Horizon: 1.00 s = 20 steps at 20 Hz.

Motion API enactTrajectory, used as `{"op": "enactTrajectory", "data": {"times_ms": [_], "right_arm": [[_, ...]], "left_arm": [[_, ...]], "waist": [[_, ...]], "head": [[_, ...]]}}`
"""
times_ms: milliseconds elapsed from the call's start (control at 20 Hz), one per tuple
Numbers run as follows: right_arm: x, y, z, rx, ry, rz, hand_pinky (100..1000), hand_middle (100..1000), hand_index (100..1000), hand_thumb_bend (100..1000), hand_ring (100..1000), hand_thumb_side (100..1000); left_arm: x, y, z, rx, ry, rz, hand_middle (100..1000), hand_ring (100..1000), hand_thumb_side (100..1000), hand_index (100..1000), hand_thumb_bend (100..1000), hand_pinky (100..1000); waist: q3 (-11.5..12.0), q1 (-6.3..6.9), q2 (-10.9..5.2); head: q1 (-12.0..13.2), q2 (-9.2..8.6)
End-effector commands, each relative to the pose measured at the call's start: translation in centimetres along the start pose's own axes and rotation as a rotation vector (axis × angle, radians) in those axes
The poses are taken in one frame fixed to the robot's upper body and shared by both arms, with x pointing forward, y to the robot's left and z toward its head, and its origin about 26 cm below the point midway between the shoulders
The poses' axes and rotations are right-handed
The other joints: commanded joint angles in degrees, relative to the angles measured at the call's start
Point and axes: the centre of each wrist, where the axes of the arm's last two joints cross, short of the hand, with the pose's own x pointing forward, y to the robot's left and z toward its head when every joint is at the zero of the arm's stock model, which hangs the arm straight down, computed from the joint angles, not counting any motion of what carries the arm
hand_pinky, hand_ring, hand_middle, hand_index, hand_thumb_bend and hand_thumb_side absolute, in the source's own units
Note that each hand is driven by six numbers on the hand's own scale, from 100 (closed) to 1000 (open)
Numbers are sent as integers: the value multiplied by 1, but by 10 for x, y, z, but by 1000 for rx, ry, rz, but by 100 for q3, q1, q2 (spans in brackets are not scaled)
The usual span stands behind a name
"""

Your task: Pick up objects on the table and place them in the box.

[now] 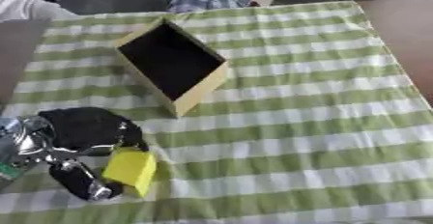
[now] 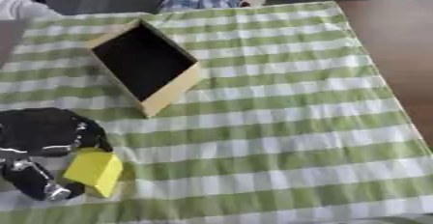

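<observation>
Now the left hand (image 1: 80, 136) grips a yellow block (image 1: 131, 170) near the box (image 1: 203, 90).

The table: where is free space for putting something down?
The checked cloth is bare to the right of the box, up to the table's right edge. The lower left is crowded: the left hand grips the yellow block.

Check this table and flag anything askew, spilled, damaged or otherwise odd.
Only one thing stands out: the box sits turned at an angle to the stripes of the green checked tablecloth, not square to them. Nothing looks spilled or broken. The left hand is at the yellow block, near the lower left corner.
</observation>
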Motion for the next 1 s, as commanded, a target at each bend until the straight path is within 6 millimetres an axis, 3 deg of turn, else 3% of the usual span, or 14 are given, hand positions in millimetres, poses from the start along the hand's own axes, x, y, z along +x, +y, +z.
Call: {"op": "enactTrajectory", "data": {"times_ms": [50,300,550,1000], "right_arm": [[5,-3,-8,-8,-31,-3,591,604,760,100,587,743],[5,-3,-8,-8,-32,-3,591,604,760,100,587,743],[5,-4,-9,-7,-33,-1,592,604,760,100,587,742],[4,-4,-9,-5,-35,5,593,604,760,100,588,742]], "left_arm": [[-3,6,5,42,25,-29,610,802,366,817,312,680],[-4,5,4,77,35,-33,523,773,360,745,293,642],[-6,7,6,101,44,-28,506,658,342,727,263,590],[-1,39,20,158,-8,-29,510,615,302,730,173,545]], "waist": [[3,-11,-76],[7,-10,-80],[12,-13,-89],[37,-8,-120]], "head": [[-3,-29],[-6,-31],[-16,-31],[2,-10]]}}
